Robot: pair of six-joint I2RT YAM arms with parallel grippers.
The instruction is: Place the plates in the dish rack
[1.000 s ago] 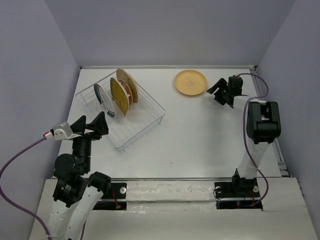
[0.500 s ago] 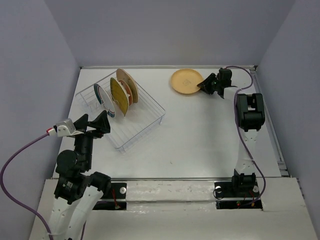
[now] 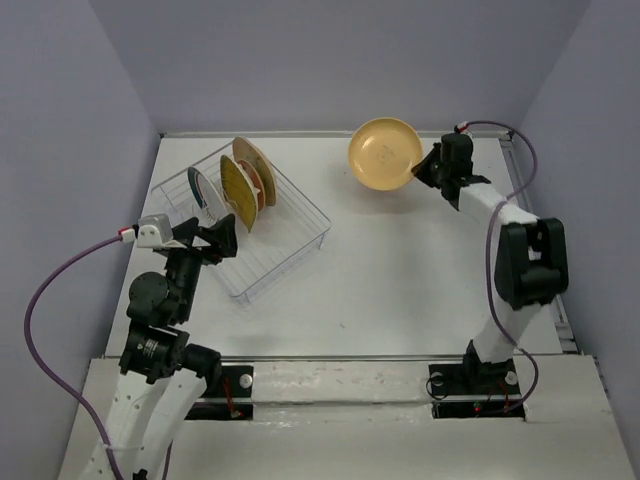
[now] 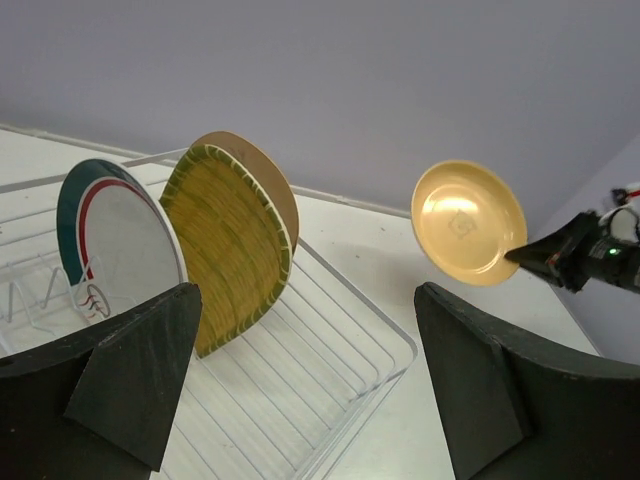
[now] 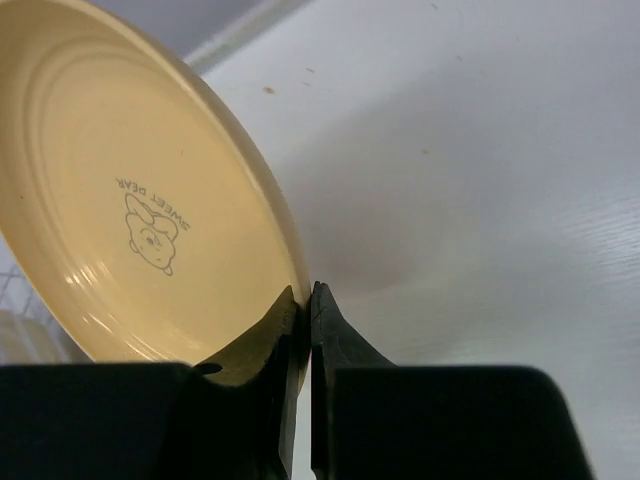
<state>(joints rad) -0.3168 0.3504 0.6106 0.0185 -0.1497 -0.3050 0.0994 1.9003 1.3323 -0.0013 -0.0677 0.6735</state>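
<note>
top view: the right claw [image 3: 422,170] is clamped onto the rim of a tan plate [image 3: 385,154]. the plate is off the table [image 3: 400,280], out past the fingertips to the claw's left, tipped so its hollow face shows. the fingertips themselves are hard to pick out there. the left claw [image 3: 212,240] gapes wide with nothing in it, and the dish rack [image 3: 300,235] lies just ahead of it, long axis running diagonally from far-left to near-right. the plates standing in it overlap, so their count is unclear.

left wrist view: both fingers of the left claw [image 4: 305,300] are cut off by the bottom edge. beyond the left finger a white ringed plate [image 4: 120,250] and a yellow ribbed plate [image 4: 230,250] stand on edge, faces toward the claw. a second tan plate [image 4: 270,170] is mostly hidden behind them.

right wrist view: the right claw [image 5: 303,300] pinches the tan plate's lower rim. the plate stands nearly on edge, its left side cropped.
</note>
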